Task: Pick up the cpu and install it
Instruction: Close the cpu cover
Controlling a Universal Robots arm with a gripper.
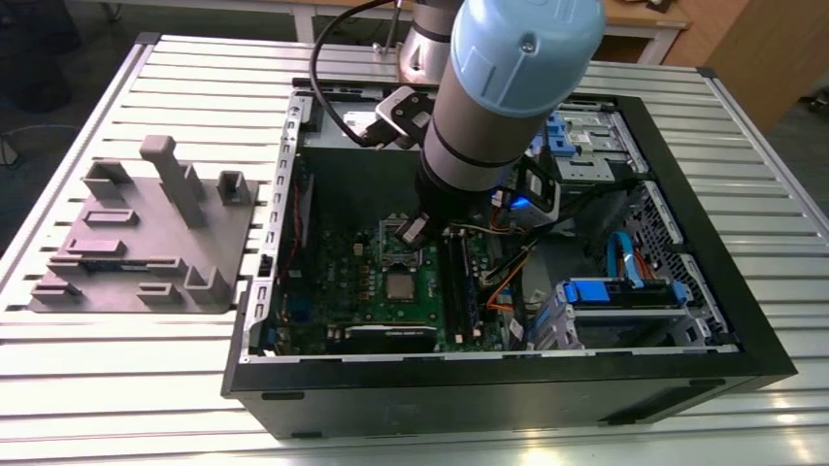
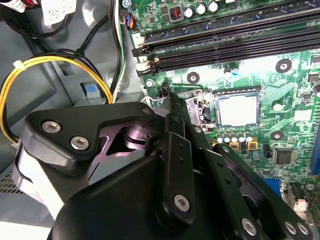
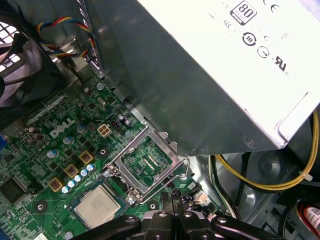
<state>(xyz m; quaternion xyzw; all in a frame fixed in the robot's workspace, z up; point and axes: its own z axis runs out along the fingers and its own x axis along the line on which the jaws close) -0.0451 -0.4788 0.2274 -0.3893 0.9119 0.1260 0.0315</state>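
The cpu (image 1: 399, 284) lies flat in its socket on the green motherboard (image 1: 344, 262). It is a small square chip with a silver-grey top, and both wrist views show it (image 2: 239, 110) (image 3: 97, 205). The socket's silver retention frame (image 3: 145, 162) stands swung open beside it, hollow in the middle, with its wire lever (image 3: 186, 167) raised. My gripper (image 1: 412, 233) hangs just above the board at the open frame's side. Its black fingers come together at the tip in both wrist views (image 2: 167, 97) (image 3: 172, 197), shut with nothing seen between them.
The open black computer case (image 1: 492, 374) lies on a slatted metal table. The grey power-supply box (image 3: 210, 75) looms close beside the socket. Black memory slots (image 2: 225, 45), yellow cables (image 2: 30, 67), a fan (image 3: 15, 60) and blue drive bays (image 1: 622, 291) crowd around. A grey fixture tray (image 1: 143, 233) sits at the exterior view's left.
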